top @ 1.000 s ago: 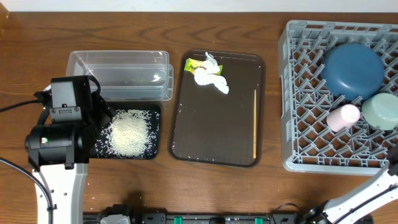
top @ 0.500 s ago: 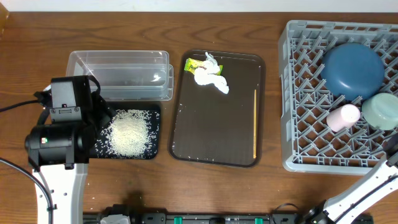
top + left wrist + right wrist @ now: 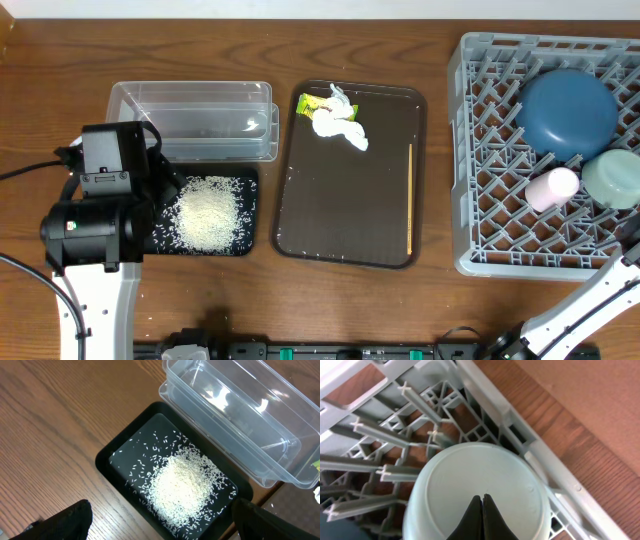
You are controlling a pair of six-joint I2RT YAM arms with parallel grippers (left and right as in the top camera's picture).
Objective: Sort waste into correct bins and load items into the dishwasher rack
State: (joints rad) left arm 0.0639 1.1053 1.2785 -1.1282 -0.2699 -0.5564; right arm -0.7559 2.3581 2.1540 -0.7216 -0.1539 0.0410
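Note:
White rice [image 3: 207,215] lies heaped in the black tray [image 3: 249,242], beside the clear tub [image 3: 190,120]. My left gripper [image 3: 161,516] hangs open over the rice [image 3: 182,485], one dark finger on each side, touching nothing. Crumpled tissue [image 3: 340,126], a yellow-green wrapper [image 3: 314,102] and a thin wooden stick [image 3: 410,200] lie on the brown serving tray [image 3: 340,210]. The grey rack [image 3: 465,150] holds the dark blue dish [image 3: 567,110], a pink cup [image 3: 552,187] and the pale blue bowl [image 3: 612,178]. My right gripper [image 3: 482,496] is shut and empty just above the upturned bowl [image 3: 480,477].
The rack's pegs [image 3: 415,400] and side wall [image 3: 492,402] stand close around the bowl. The left arm's black body [image 3: 95,215] covers the black tray's left end. The right arm's white link [image 3: 590,305] crosses the table's bottom right corner.
The right arm's link at the bottom right edge has shifted slightly up and to the right. Everything else stays as it was.

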